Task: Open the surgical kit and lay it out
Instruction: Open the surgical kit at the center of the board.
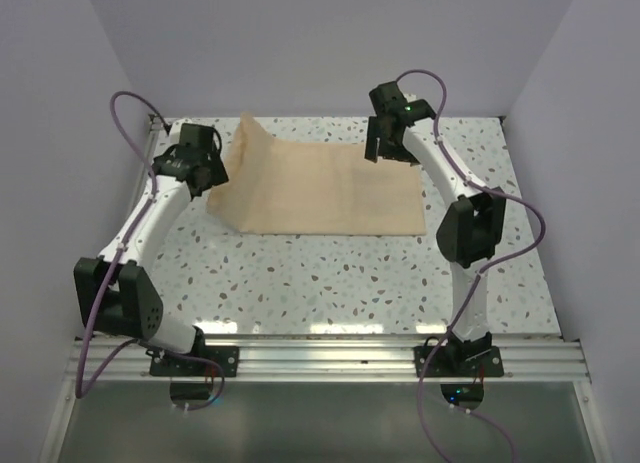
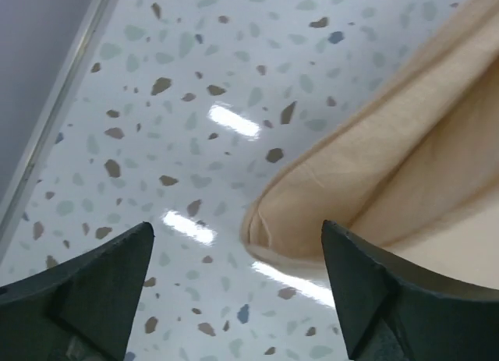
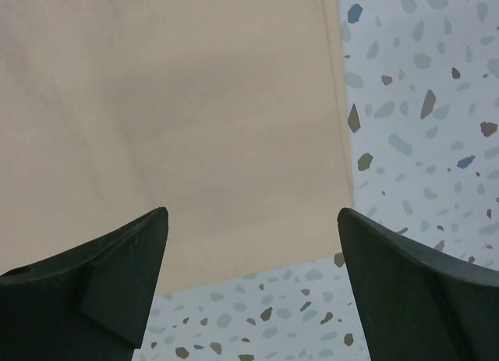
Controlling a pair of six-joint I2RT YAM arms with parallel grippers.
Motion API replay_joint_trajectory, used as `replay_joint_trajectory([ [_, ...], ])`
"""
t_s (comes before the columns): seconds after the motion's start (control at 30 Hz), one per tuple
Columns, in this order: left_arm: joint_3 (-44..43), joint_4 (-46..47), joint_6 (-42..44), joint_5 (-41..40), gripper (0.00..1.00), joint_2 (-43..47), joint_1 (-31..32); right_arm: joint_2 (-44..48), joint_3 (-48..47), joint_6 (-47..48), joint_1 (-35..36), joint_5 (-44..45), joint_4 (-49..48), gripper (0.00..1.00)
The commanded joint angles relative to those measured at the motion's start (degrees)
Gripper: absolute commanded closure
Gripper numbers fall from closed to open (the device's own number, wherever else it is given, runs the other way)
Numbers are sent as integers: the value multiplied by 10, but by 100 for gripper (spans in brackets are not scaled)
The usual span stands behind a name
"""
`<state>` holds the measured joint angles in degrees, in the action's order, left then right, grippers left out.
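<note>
The top view looks down from behind onto the desk (image 1: 330, 273). Both wrist views sit close, seemingly facing downward, and share the cloth (image 1: 320, 188).

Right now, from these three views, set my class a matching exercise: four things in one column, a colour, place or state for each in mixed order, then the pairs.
Column one:
1. cloth wrap
2. left gripper
3. right gripper
4. table

Column two:
A. white with dark speckles
B. open, above a flat corner of the cloth
C. beige, left end raised in a fold
D. open, at the cloth's folded left edge

Pairs: 1-C, 2-D, 3-B, 4-A
</note>
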<state>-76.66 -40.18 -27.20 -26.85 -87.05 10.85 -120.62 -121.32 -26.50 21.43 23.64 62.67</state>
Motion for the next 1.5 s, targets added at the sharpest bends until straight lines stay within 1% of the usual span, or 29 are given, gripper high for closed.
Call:
replay_joint_trajectory([
  [0.0, 67, -9, -21, 2, 0, 2, -20, -33, -62, 3, -22, -50, -12, 6],
  [0.13, 107, -22, -41, 21, 0, 8, -29, -73, -91, -11, -57, -80, -25, 6],
  [0.23, 129, -17, -48, 50, 0, 29, -29, -108, -122, -18, -91, -102, -32, 8],
  [0.3, 143, -24, -51, 64, 0, 42, -29, -134, -145, -22, -114, -117, -37, 12],
  [0.33, 149, -25, -53, 65, 0, 53, -29, -143, -155, -22, -120, -123, -40, 16],
  [0.5, 184, -45, -60, 71, 2, 85, -29, -199, -213, -34, -153, -150, -72, 24],
  [0.53, 188, -49, -61, 72, 2, 93, -29, -215, -218, -35, -156, -162, -82, 27],
  [0.6, 197, -57, -65, 73, 2, 104, -29, -231, -233, -43, -161, -173, -105, 29],
  [0.77, 199, -81, -75, 69, 4, 119, -29, -265, -236, -62, -162, -210, -164, 34],
  [0.93, 199, -95, -78, 57, 4, 130, -29, -294, -253, -72, -163, -205, -184, 36],
  [1.07, 199, -110, -77, 48, 4, 138, -29, -313, -254, -72, -167, -177, -191, 36],
  [1.47, 199, -121, -73, 33, 4, 144, -29, -313, -253, -58, -176, -131, -189, 37],
])
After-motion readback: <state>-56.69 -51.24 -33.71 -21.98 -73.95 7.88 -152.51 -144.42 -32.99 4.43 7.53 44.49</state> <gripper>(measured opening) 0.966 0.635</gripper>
